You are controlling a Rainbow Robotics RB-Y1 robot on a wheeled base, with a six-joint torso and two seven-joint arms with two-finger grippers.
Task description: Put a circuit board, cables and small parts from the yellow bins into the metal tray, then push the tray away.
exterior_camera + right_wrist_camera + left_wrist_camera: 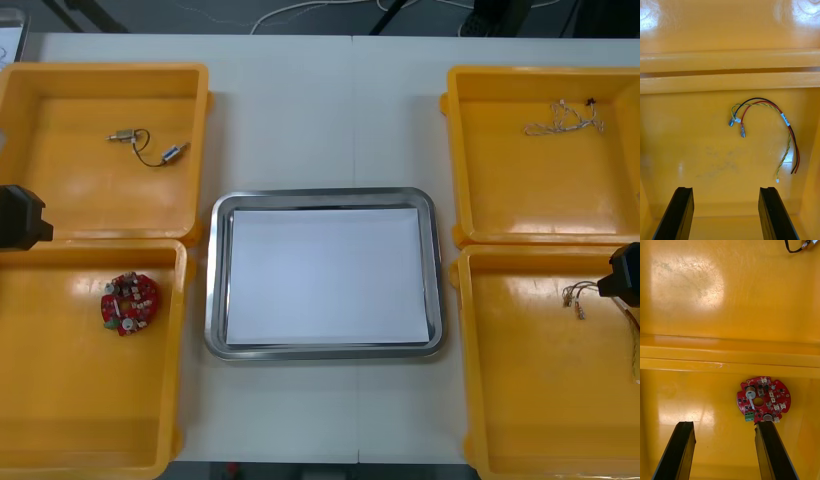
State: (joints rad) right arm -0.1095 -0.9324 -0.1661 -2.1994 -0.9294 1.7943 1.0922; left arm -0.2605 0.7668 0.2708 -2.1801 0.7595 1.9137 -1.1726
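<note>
Fingers of our left gripper (724, 425) stand apart, empty, left of the metal tray (325, 352); circuit board (763, 399) just off one finger. We should centre on it before closing. Right gripper (726, 189), right of tray, likewise spread over a cable (763, 107).

Reference: the metal tray (214, 280), at the centre of the table (320, 110).

Left of the tray, two bins stand one behind the other. The far left bin (60, 190) holds a cable (150, 148). The near left bin (60, 400) holds the circuit board (128, 302), with the left gripper (725, 423) above it.

Right of the tray, the far right bin (520, 190) holds what appears to be a thin cable bundle (565, 120) by its far wall. The near right bin (530, 400) holds a wire set (580, 295), with the right gripper (726, 189) above it.
</note>
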